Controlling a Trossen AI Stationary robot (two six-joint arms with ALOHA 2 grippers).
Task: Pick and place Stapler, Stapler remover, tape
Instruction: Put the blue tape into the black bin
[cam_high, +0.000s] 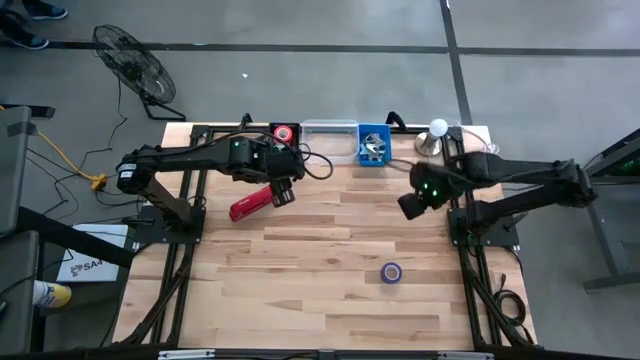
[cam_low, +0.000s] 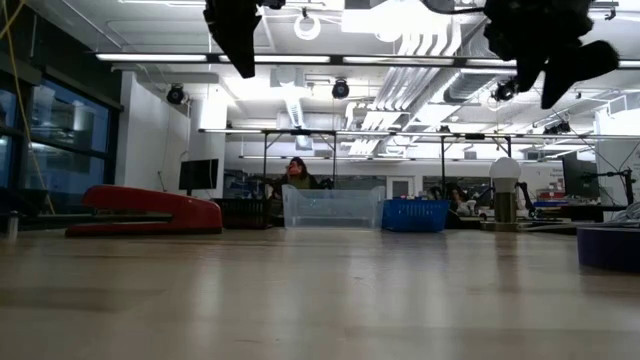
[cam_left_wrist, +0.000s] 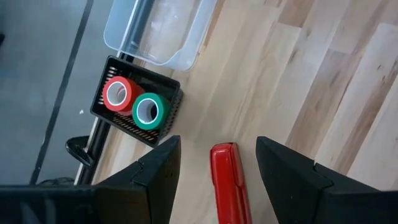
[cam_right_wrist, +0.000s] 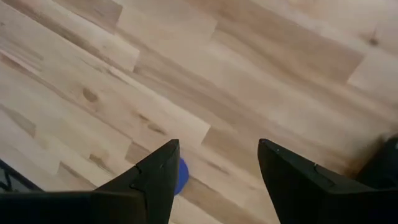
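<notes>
The red stapler (cam_high: 250, 203) lies flat on the wooden table, left of centre, and shows low and long in the low view (cam_low: 145, 212). My left gripper (cam_high: 281, 194) hangs open well above its far end; in the left wrist view that end (cam_left_wrist: 227, 177) shows between my two fingers, untouched. A blue tape roll (cam_high: 391, 272) lies flat near the table's front right. My right gripper (cam_high: 412, 207) hovers open over bare wood at the right, with the blue roll (cam_right_wrist: 181, 175) peeking past one finger. I cannot make out the stapler remover for certain.
Along the far edge stand a black basket (cam_left_wrist: 134, 102) holding a red and a green tape roll, a clear plastic bin (cam_high: 330, 140) and a blue basket (cam_high: 373, 146) with something pale and metallic inside. A small lamp with a white ball (cam_high: 438, 128) stands at the far right.
</notes>
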